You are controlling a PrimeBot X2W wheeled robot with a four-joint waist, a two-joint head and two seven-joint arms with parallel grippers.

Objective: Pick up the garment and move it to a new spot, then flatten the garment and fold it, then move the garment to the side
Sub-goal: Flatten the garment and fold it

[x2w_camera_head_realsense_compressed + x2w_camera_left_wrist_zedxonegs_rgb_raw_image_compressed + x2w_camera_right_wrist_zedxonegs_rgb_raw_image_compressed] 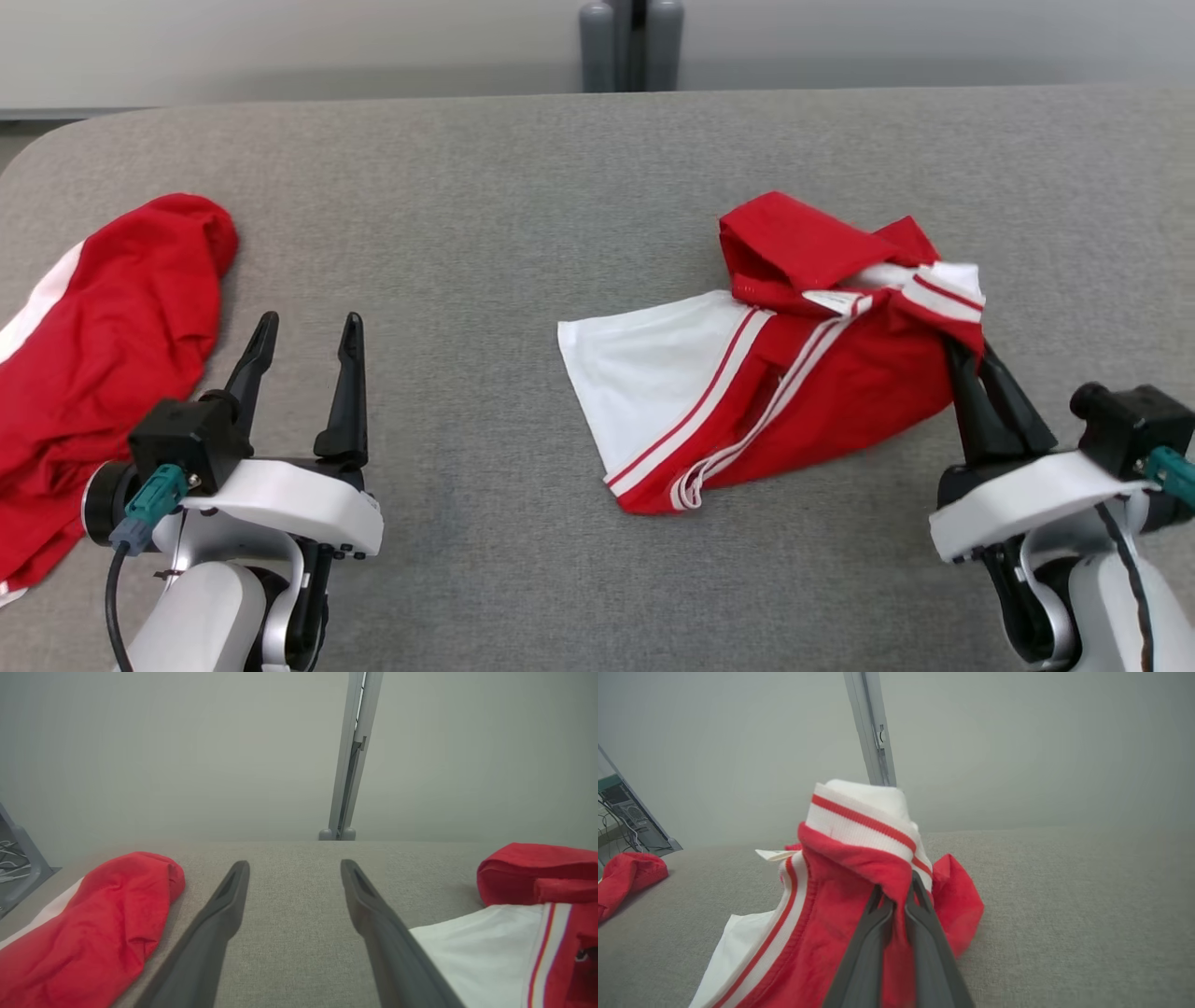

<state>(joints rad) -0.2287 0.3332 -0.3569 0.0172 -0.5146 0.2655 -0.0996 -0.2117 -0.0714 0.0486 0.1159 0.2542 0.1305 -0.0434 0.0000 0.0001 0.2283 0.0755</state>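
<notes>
A crumpled red and white garment (784,364) with striped trim lies on the grey table (523,196), right of centre. My right gripper (966,347) is shut on the garment's right edge, with red cloth pinched between its fingers (878,914) and the striped collar (864,821) bunched above the tips. My left gripper (303,331) stands open over bare table at the lower left, its fingers (224,905) spread wide and apart from the garment (514,933), whose white part reaches the right finger's side in the left wrist view.
A second red garment (103,355) with a white band lies at the table's left edge, also in the left wrist view as a red heap (88,924). A grey post (632,42) stands behind the far edge. Bare cloth surface spans the table's middle.
</notes>
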